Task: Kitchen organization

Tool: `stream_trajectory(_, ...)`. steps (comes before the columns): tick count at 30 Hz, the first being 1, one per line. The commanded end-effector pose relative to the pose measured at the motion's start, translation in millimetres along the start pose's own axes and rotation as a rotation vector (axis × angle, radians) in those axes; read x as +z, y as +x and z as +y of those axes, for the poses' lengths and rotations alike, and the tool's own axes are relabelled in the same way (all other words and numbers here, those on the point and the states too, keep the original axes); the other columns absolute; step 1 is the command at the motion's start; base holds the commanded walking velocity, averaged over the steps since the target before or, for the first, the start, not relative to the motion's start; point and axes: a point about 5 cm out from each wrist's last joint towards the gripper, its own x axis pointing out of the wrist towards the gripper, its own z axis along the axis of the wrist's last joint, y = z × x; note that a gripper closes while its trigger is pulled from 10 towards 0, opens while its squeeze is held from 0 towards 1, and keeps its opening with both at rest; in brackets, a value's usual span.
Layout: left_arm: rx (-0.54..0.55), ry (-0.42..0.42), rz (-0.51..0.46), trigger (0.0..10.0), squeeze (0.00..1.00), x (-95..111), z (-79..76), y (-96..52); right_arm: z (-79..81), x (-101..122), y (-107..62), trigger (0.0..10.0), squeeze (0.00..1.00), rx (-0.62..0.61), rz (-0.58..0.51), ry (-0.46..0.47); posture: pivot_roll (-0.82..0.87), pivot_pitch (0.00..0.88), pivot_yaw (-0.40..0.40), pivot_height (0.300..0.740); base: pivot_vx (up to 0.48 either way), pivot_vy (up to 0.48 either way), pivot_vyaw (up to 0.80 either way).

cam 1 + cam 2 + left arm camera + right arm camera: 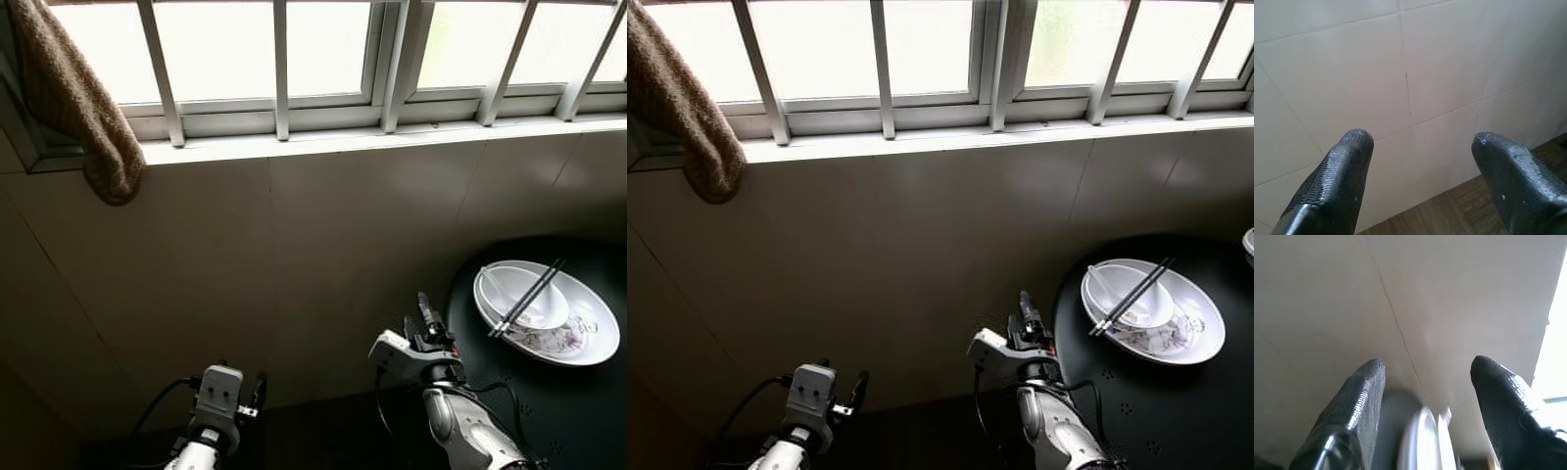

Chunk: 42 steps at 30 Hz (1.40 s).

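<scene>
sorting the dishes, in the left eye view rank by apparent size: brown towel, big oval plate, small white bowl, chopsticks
1. brown towel, though it hangs nearer the camera
2. big oval plate
3. small white bowl
4. chopsticks, thinnest, yet about as long as the bowl

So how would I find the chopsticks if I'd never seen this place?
Look below the barred window to the round black table on the robot's right. A white plate sits there with a white bowl on it. The chopsticks are the two thin dark sticks lying slanted across that bowl.
</scene>
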Motion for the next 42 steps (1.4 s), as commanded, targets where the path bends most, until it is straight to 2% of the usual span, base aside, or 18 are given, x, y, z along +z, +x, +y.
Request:
stream_trajectory(1,-0.011,0.003,-0.003,10.0,0.0,1,-2.0,0.0,-1.5,-7,0.1,10.0,0.0,-0.009,0.046,0.02,-0.03,0.0,0.0,0.74,0.0,0.0,-0.46)
stream_trajectory(7,-0.012,0.001,-0.005,10.0,0.0,1,-2.1,0.2,-1.4,-3,0.3,10.0,0.0,-0.007,0.009,-0.012,-0.03,0.0,-0.001,0.74,0.0,0.0,-0.8)
stream_trajectory(11,-0.012,0.001,-0.006,10.0,0.0,1,-2.0,0.6,1.2,4,-0.5,10.0,0.0,-0.002,-0.039,-0.042,-0.03,0.0,-0.001,0.74,0.0,0.0,0.0)
stream_trajectory(21,-0.012,0.002,-0.006,10.0,0.0,1,-2.0,0.9,2.9,0,-0.1,10.0,0.0,0.008,-0.026,-0.07,-0.03,0.0,0.0,0.74,0.0,0.0,0.0)
stream_trajectory(27,-0.014,0.0,-0.005,10.0,0.0,1,-2.1,1.1,-4.7,-9,5.8,10.0,0.0,-0.006,0.009,-0.108,-0.03,0.0,0.001,0.74,0.0,0.0,0.0)
stream_trajectory(42,-0.016,-0.003,-0.004,10.0,0.0,0,-2.3,0.6,-10.5,-28,7.2,10.0,0.0,-0.036,0.134,-0.097,-0.03,0.0,0.0,0.74,0.0,0.0,0.0)
